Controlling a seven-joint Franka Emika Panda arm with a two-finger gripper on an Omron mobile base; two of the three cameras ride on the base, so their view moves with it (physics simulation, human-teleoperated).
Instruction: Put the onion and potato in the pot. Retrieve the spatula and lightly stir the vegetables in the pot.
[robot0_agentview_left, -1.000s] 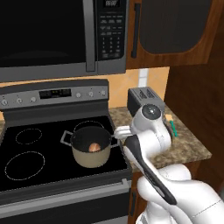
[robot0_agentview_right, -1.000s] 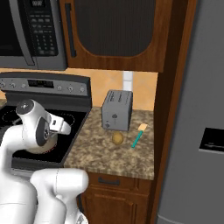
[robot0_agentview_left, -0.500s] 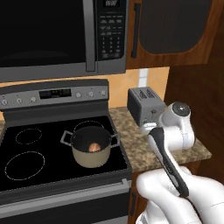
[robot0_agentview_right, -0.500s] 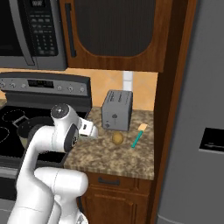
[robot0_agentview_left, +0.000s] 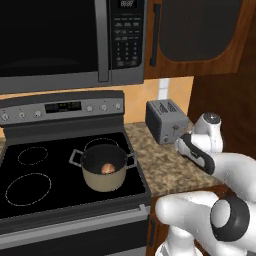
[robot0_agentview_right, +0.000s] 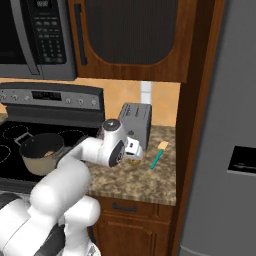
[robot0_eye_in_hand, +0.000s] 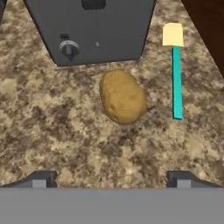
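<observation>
The beige pot (robot0_agentview_left: 102, 183) stands on the stove, and the orange-brown onion (robot0_agentview_left: 106, 168) lies inside it. In the right base view the pot (robot0_agentview_right: 34, 164) is at the left with the onion (robot0_agentview_right: 49, 154) in it. The yellowish-tan potato (robot0_eye_in_hand: 123, 97) rests on the granite counter in front of the toaster. To its right lies the spatula (robot0_eye_in_hand: 176, 74), teal handle toward me and tan head (robot0_eye_in_hand: 173, 34) away. My gripper (robot0_eye_in_hand: 111, 179) hovers above the counter, short of the potato, open with nothing between its fingertips (robot0_eye_in_hand: 41, 179). The spatula (robot0_agentview_right: 157, 157) lies beside the wooden cabinet side.
A grey toaster (robot0_eye_in_hand: 92, 26) stands just behind the potato, also the toaster (robot0_agentview_left: 166, 120) right of the stove (robot0_agentview_left: 30, 200). A dark wooden cabinet wall (robot0_agentview_right: 192, 115) bounds the counter (robot0_eye_in_hand: 52, 122) on the right. A microwave (robot0_agentview_left: 60, 40) hangs over the stove.
My arm has swung right, from beside the pot over the stove edge to above the counter by the toaster. The onion stays in the pot; potato and spatula have not moved.
</observation>
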